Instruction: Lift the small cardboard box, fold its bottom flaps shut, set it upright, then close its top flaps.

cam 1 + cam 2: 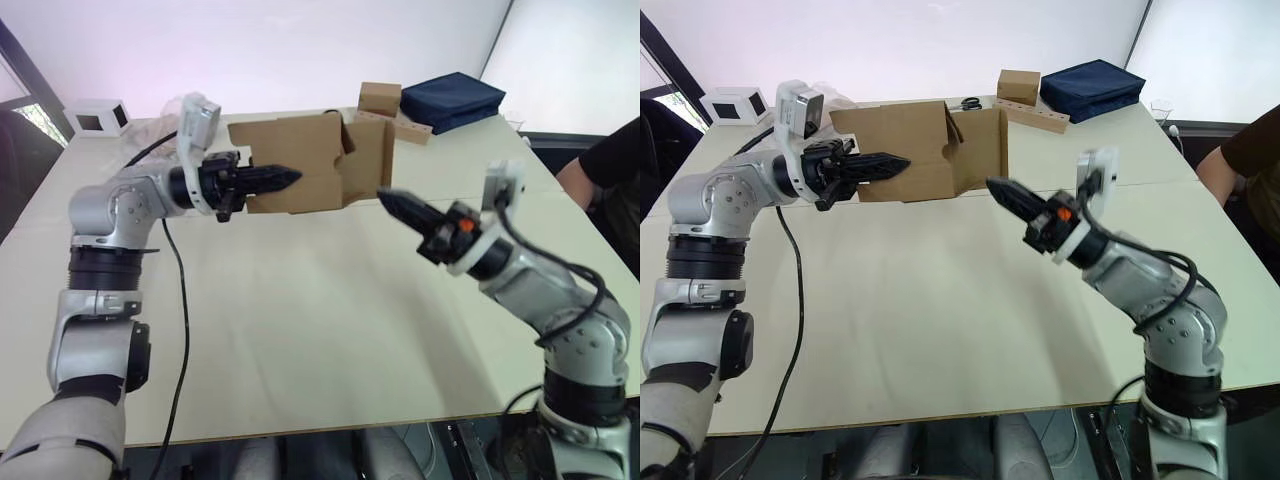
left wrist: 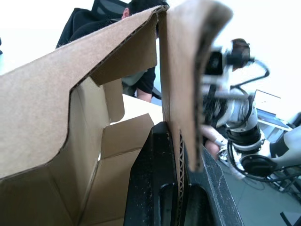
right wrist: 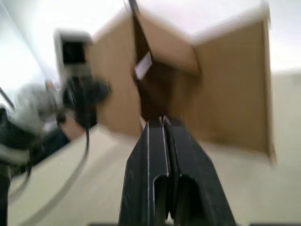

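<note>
The small cardboard box (image 1: 300, 160) is held up on its side above the far middle of the table, its open end facing right. My left gripper (image 1: 290, 178) is shut on the box's near wall; in the left wrist view the corrugated edge (image 2: 181, 146) sits clamped between the black fingers. A flap (image 1: 368, 160) at the right end stands open, with more flaps folded partly inward (image 2: 127, 136). I cannot tell whether these are the bottom flaps or the top flaps. My right gripper (image 1: 388, 198) is shut on nothing and points at that open end, a little short of it.
Behind the box, another brown box (image 1: 380, 97) sits on a long cardboard strip (image 1: 415, 130), beside a dark blue bag (image 1: 452, 98). A white box with a dark window (image 1: 97, 117) stands at the far left. A person's arm (image 1: 600, 175) is at the right edge.
</note>
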Motion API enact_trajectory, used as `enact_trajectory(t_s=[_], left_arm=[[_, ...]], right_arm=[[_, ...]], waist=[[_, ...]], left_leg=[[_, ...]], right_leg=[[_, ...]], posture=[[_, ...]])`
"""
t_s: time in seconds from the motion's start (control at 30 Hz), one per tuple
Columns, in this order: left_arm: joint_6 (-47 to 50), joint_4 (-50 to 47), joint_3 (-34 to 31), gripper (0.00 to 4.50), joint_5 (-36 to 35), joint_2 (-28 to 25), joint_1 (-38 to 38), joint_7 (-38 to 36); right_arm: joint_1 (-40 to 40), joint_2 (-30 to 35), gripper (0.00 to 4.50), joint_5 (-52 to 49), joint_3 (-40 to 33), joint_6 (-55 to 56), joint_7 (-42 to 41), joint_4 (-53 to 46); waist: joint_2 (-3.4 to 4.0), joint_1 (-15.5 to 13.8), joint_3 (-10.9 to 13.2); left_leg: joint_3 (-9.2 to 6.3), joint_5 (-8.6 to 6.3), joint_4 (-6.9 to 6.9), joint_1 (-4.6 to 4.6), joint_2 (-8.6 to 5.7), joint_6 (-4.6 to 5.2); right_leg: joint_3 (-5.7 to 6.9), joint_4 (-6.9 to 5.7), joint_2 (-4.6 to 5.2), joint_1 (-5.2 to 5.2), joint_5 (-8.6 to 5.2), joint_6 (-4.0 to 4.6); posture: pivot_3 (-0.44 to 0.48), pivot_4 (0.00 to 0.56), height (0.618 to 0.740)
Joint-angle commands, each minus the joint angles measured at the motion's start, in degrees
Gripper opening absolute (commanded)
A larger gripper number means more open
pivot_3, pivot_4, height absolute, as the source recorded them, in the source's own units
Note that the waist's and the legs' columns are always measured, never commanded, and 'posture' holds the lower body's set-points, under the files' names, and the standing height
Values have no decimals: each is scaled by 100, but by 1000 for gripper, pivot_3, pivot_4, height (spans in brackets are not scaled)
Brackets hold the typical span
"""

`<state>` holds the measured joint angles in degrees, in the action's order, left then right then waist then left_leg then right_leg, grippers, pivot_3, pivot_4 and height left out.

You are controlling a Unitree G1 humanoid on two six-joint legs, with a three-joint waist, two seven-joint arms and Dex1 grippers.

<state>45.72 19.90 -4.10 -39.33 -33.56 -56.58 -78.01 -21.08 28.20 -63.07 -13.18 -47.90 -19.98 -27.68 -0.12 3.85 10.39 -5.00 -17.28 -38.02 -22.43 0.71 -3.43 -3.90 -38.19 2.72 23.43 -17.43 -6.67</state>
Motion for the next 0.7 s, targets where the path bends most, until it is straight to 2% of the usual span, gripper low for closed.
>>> enact_trajectory(t_s=[0.03, 0.27, 0.7], left_arm=[[-56, -86, -141, 0, -102, -20, -191, -71], [76, -273, -101, 0, -166, 23, -160, -90], [233, -502, -102, 0, -239, 139, -22, -26]], right_arm=[[-141, -72, 10, 233, 114, 258, 19, -102], [-329, -397, 10, 678, 384, 579, 91, 47], [-805, -1013, 10, 843, 743, 711, 18, 283]], waist=[[1, 16, 0], [1, 2, 0], [1, 10, 1]], left_leg=[[0, 0, 0, 0, 0, 0], [-1, 6, 1, 0, 2, -10], [-1, 11, 1, 0, 1, -19]], right_leg=[[-1, -1, -2, 2, 0, 0], [-1, 1, -3, 2, 0, 0], [0, 0, -3, 2, 0, 0]], posture=[[0, 150, 740], [0, 150, 740], [0, 150, 740]])
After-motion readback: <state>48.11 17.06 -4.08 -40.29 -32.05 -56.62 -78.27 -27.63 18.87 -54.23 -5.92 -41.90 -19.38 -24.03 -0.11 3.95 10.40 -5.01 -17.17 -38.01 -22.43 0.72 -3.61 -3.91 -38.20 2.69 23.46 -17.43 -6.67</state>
